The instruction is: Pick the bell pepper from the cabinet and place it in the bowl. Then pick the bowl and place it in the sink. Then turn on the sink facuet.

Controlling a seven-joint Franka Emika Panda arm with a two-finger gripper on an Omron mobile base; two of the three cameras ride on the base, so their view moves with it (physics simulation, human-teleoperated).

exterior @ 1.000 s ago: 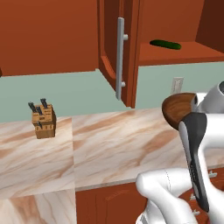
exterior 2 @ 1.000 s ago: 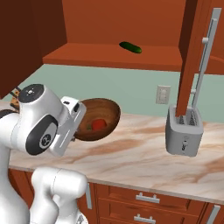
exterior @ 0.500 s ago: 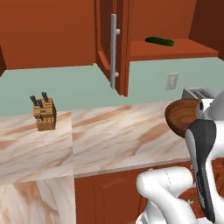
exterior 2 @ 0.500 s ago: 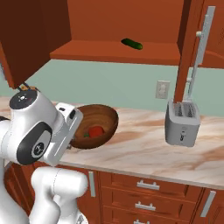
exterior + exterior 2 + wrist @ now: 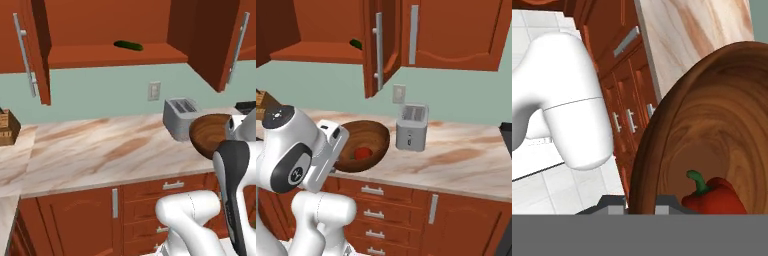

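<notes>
Now: a carry in progress, bowl off the counter with the pepper inside.
Change: against the earlier base pictures the whole scene has slid sideways; knife block [image 5: 7, 128] now sits at the 9 o'clock edge of the left base view and the toaster [image 5: 181, 116] has come toward the middle. The camera moved with the base, not the things.
Meaning: my judgement is that the base is driving along the counter toward the sink; pepper-in-bowl looks done, sink and faucet steps are left.
Gripper: gripper [image 5: 640, 204] is clamped on the bowl's rim; in the hand view the rim runs down between the two dark tips at 6 o'clock.
Bowl: bowl [image 5: 362, 145] is held up at the counter's front edge, just beside the toaster in the right base view.
Bowl axis: tilted, its open face turned toward the right base camera and up, so the inside shows; in the left base view its hollow inside also shows, at 3 o'clock.
Pepper: bell pepper [image 5: 362, 153] lies in the low part of the bowl; in the hand view its stem [image 5: 698, 182] points to about 11 o'clock, long axis roughly along the bowl wall.
Cabinet: cabinet [image 5: 105, 54] stands open, cucumber [image 5: 128, 46] on its shelf at 12 o'clock.
Risk: judged, more tilt could roll the pepper out.
</notes>
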